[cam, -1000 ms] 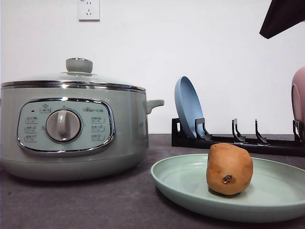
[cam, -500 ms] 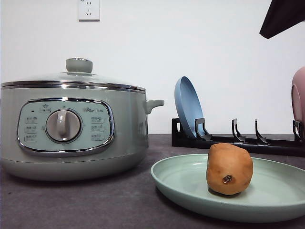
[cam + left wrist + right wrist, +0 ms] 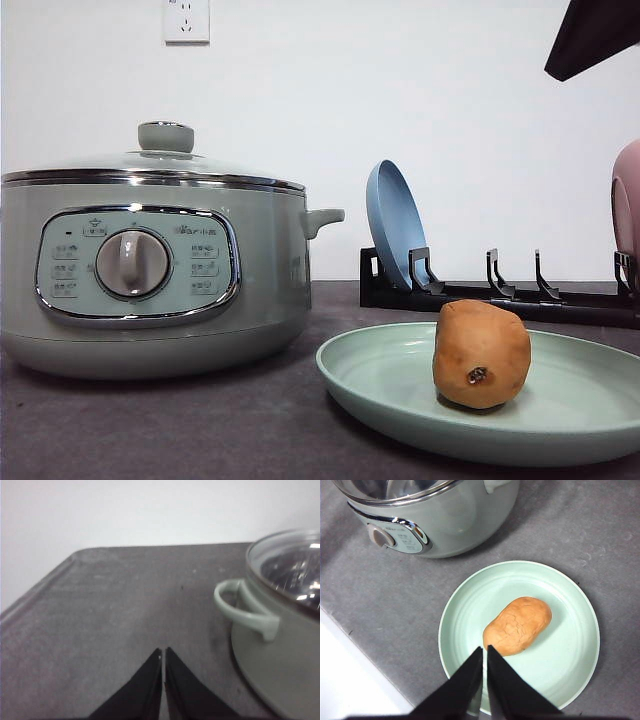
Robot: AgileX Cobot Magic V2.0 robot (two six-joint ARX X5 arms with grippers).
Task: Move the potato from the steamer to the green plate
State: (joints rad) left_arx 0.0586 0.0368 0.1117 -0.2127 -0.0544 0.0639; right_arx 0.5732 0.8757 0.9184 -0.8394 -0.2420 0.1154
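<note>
The orange-brown potato (image 3: 481, 354) lies on the pale green plate (image 3: 380, 385) at the front right of the table; from above, the potato (image 3: 518, 625) rests near the middle of the green plate (image 3: 570, 670). The sage-green steamer (image 3: 150, 265) stands at the left with its glass lid on; its side handle (image 3: 243, 609) and lid show in the left wrist view. My right gripper (image 3: 484, 652) hangs shut above the plate, empty, its tips over the potato's near end. My left gripper (image 3: 163, 655) is shut and empty over bare table beside the steamer.
A black dish rack (image 3: 500, 295) stands behind the plate, holding an upright blue plate (image 3: 395, 225) and a pink plate (image 3: 627, 205) at the right edge. A dark arm part (image 3: 592, 35) hangs at the upper right. The table edge (image 3: 365, 655) runs near the steamer's front.
</note>
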